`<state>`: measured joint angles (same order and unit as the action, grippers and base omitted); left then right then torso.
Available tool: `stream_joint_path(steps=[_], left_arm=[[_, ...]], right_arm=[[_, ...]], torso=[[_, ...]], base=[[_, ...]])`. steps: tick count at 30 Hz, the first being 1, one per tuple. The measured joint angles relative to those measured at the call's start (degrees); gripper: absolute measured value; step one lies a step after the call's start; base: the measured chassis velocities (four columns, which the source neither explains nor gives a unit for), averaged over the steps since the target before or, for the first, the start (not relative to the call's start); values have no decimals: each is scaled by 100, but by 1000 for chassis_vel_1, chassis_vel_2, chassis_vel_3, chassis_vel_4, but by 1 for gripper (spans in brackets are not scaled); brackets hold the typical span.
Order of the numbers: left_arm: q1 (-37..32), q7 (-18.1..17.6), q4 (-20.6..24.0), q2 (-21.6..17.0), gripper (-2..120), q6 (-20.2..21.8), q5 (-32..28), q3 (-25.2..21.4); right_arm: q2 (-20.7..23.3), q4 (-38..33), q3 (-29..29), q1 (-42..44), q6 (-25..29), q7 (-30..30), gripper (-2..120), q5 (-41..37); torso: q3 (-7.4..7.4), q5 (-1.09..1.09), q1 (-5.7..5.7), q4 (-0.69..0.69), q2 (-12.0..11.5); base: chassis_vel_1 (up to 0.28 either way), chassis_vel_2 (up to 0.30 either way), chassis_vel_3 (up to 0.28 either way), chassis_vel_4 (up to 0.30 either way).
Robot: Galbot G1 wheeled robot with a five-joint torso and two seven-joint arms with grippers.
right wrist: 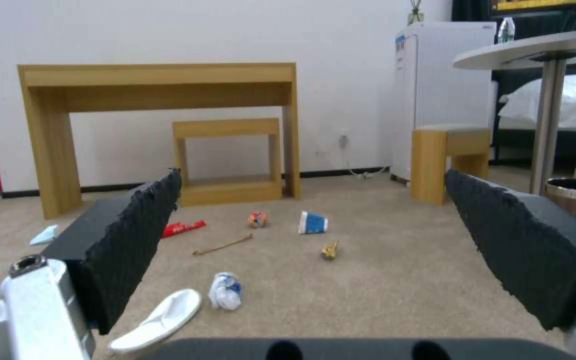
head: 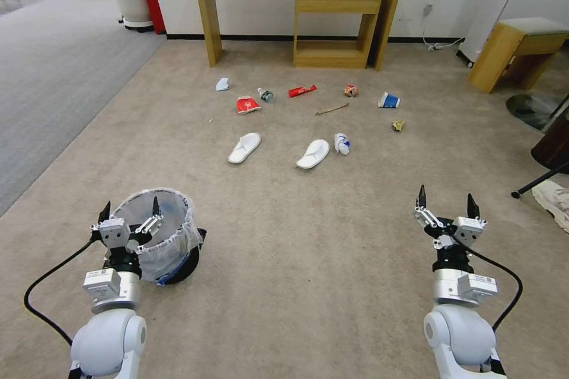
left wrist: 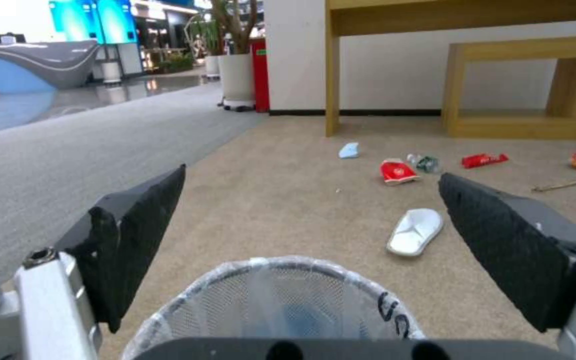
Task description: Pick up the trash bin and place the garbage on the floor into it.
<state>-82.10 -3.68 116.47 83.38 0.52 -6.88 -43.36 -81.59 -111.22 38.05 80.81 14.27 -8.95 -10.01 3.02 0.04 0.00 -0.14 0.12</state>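
The trash bin stands on the beige floor at my near left, its whitish bag folded over the rim. My left gripper hangs open over the bin's near rim, one finger outside and one above the opening. Held open above bare carpet at the near right is my right gripper, with nothing in it. The garbage lies farther ahead: two white slippers, a crumpled tissue, red wrappers, a mini bottle, a wooden stick, a paper cup, an orange can, a yellow packet and a blue mask.
A tall wooden desk and a low wooden shelf stand against the far wall. A wooden stool, a round metal base, a black stand leg and a crumpled whitish cloth crowd the right. Grey carpet borders the left.
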Motion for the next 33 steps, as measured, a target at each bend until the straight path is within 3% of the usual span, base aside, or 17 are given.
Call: stream_joint_path(steps=[33], left_arm=[[17,-16,-37,68,100,10,14,-16]], right_arm=[[55,112,31,-64,-115,3,100,7]], torso=[[0,0,-1,0,-1]], base=[[0,0,0,0]])
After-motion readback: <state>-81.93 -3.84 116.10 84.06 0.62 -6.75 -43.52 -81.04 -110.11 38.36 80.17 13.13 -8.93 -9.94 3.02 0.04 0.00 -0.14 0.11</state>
